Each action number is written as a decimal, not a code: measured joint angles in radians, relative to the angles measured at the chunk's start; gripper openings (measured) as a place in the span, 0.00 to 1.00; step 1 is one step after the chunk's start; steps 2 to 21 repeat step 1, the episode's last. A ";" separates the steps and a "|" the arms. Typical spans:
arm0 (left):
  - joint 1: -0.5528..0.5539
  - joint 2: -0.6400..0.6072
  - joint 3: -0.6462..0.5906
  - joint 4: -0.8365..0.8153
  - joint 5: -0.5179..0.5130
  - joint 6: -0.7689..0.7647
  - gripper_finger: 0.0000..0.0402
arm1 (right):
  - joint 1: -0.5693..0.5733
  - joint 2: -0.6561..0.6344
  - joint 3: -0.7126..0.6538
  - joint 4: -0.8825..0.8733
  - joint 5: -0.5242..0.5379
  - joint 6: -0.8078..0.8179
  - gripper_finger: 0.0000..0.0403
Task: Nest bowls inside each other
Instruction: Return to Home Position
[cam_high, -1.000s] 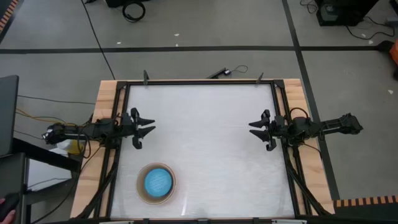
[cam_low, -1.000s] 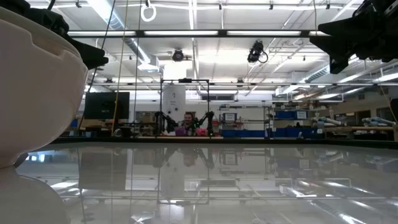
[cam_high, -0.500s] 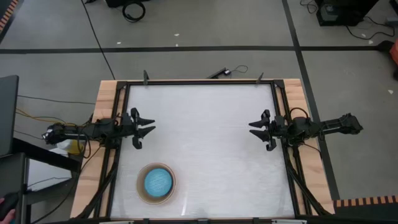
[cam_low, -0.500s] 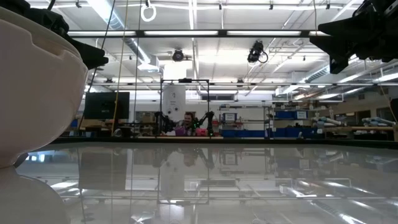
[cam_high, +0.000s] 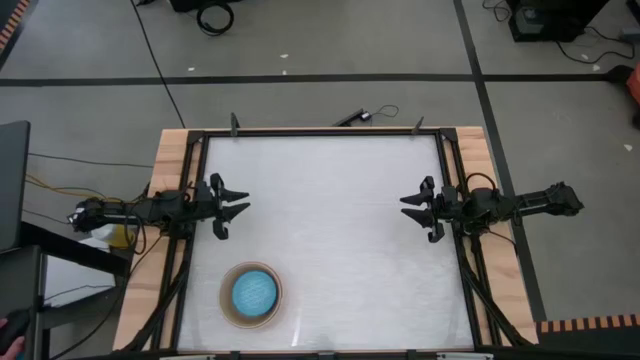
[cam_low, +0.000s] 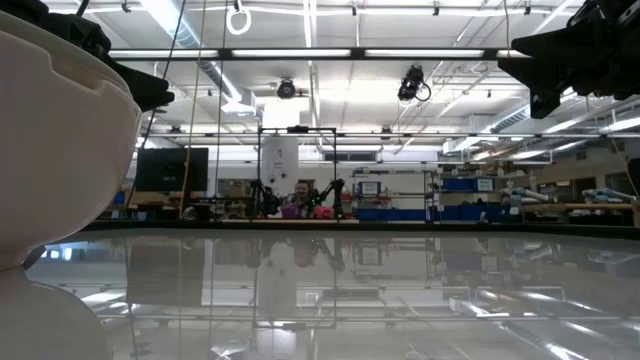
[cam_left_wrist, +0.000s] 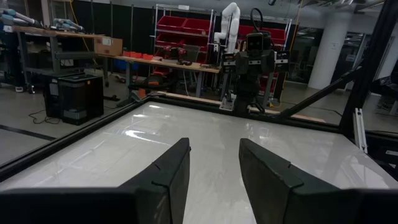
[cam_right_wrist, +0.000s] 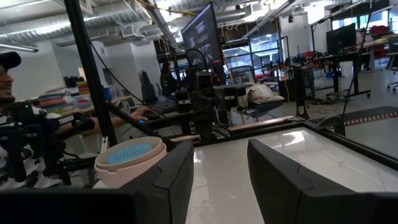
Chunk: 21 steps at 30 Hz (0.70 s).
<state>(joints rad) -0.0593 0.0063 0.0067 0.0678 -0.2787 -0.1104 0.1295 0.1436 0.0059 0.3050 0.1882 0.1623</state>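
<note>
Now both grippers hang empty with their fingers apart: the left gripper (cam_high: 243, 201) at the nine o'clock edge of the table (cam_high: 330, 240), the right gripper (cam_high: 405, 208) at three o'clock, each pointing toward the centre. Well apart from both, near seven o'clock, the bowls (cam_high: 252, 293) sit nested in one stack, with the blue bowl (cam_high: 254, 291) innermost and the pink bowl (cam_low: 60, 150) outermost.

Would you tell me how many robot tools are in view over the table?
2: the left tool at the left edge of the table, the right tool at its right edge; both open.
</note>
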 joint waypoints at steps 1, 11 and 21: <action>0.000 0.000 0.000 0.000 0.000 0.000 0.35 | 0.000 0.000 0.000 0.000 0.000 0.000 0.39; 0.000 0.000 0.000 0.000 0.000 0.000 0.35 | 0.000 0.000 0.000 0.000 0.000 0.000 0.39; 0.000 0.000 0.000 0.000 0.000 0.000 0.35 | 0.000 0.000 0.000 0.000 0.000 0.000 0.39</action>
